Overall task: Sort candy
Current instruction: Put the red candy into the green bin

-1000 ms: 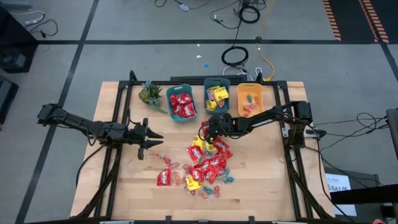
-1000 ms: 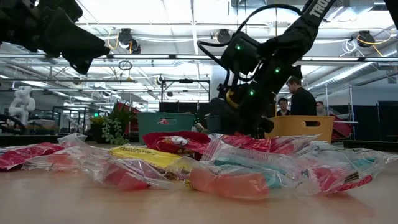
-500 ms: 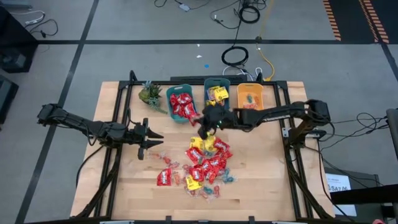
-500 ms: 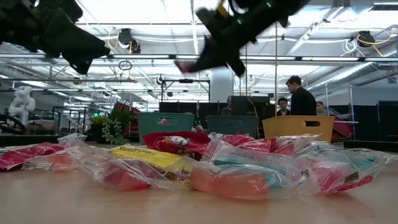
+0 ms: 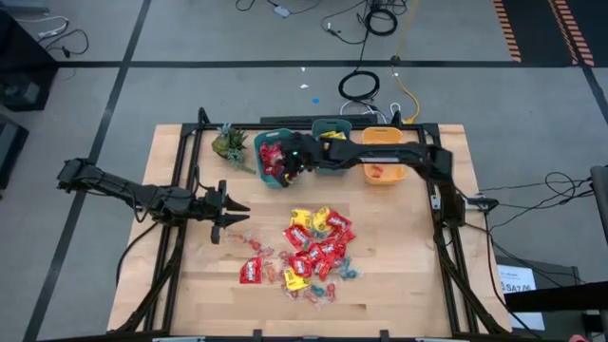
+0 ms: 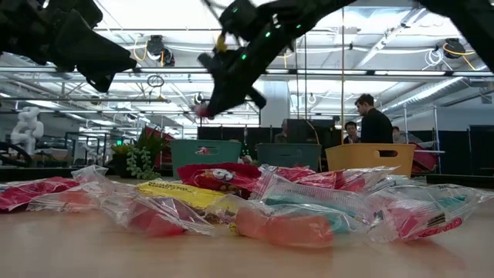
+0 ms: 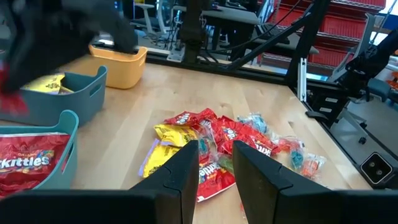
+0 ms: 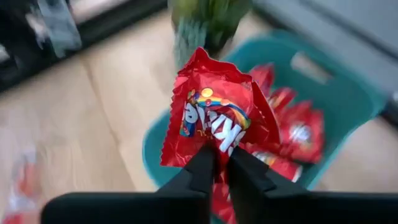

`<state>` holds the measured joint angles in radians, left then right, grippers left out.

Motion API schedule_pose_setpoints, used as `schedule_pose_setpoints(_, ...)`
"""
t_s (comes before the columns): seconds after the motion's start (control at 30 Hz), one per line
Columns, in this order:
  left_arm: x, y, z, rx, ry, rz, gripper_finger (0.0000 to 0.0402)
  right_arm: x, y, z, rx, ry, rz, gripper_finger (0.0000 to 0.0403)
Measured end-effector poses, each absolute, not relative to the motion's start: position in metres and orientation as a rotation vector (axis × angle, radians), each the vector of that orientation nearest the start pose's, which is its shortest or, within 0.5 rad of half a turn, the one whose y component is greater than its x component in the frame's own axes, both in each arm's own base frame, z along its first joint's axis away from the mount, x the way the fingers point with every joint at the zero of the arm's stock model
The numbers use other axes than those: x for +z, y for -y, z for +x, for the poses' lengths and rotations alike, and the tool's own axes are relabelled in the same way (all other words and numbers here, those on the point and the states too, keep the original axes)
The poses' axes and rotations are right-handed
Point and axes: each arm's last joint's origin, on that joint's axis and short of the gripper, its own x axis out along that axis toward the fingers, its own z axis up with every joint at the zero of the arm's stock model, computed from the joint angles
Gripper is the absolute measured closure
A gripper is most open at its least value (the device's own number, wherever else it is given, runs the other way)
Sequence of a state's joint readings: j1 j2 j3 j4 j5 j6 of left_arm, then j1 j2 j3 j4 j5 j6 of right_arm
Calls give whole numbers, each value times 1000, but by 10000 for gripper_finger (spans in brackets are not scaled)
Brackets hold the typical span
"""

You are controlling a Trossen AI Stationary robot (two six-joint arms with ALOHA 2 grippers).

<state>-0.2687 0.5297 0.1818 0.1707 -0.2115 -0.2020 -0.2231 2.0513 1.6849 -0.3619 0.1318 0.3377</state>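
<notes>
Hovering over wooden table (image 5: 190, 275): right gripper (image 8: 216, 163) pinching red packet (image 8: 214, 115), now above teal bin (image 8: 348, 99) reading "Skittles"; left gripper (image 5: 231, 215) parted, idling.

My matt black right gripper (image 8: 216, 163) pinches a glossy red foil-like candy packet (image 8: 214, 115), its film crinkled and shiny. Below it sits a smooth teal plastic bin (image 5: 275, 158) with more shiny red packets. The pale wooden table top (image 5: 190, 285) looks smooth and satin, with visible grain. Some of the loose heap of sweets (image 5: 313, 249) is in clear, glossy wrap. The orange bin (image 7: 118, 63) seems plastic too, though it is blurred. My left gripper's fingers (image 7: 184, 177) look like matt dark plastic.
</notes>
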Motion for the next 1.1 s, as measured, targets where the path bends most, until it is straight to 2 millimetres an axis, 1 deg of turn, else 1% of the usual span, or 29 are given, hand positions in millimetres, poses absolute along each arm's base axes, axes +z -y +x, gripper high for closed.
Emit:
schedule_pose_setpoints(0.1,193,31,134,-39,-177,-162,294,229,109,461,-444,-732,386,326)
schedule_pose_setpoints(0.17,193,31,134,-45,-179,-161,294,226,111,464,-448,-750,385,298)
schedule_pose_setpoints(0.27,193,31,134,-58,-180,-163,294,228,111,465,-448,-741,384,257)
schedule_pose_setpoints(0.37,193,31,134,-58,-180,-163,294,233,111,464,-446,-725,384,222)
schedule_pose_setpoints(0.47,193,31,134,-59,-181,-163,294,244,110,461,-451,-705,391,195)
schedule_pose_setpoints(0.57,193,31,134,-60,-182,-163,294,255,109,454,-454,-707,399,181)
schedule_pose_setpoints(0.67,193,31,134,-63,-182,-162,294,264,103,445,-453,-752,397,177)
schedule_pose_setpoints(0.77,193,31,134,-63,-182,-162,294,274,85,437,-412,-813,346,181)
schedule_pose_setpoints(0.83,193,31,134,-63,-183,-162,294,277,65,433,-360,-864,296,187)
schedule_pose_setpoints(0.97,192,31,134,-63,-184,-161,294,275,20,433,-218,-943,140,194)
schedule_pose_setpoints(1.1,192,31,134,-63,-185,-161,294,270,-15,432,-107,-967,36,194)
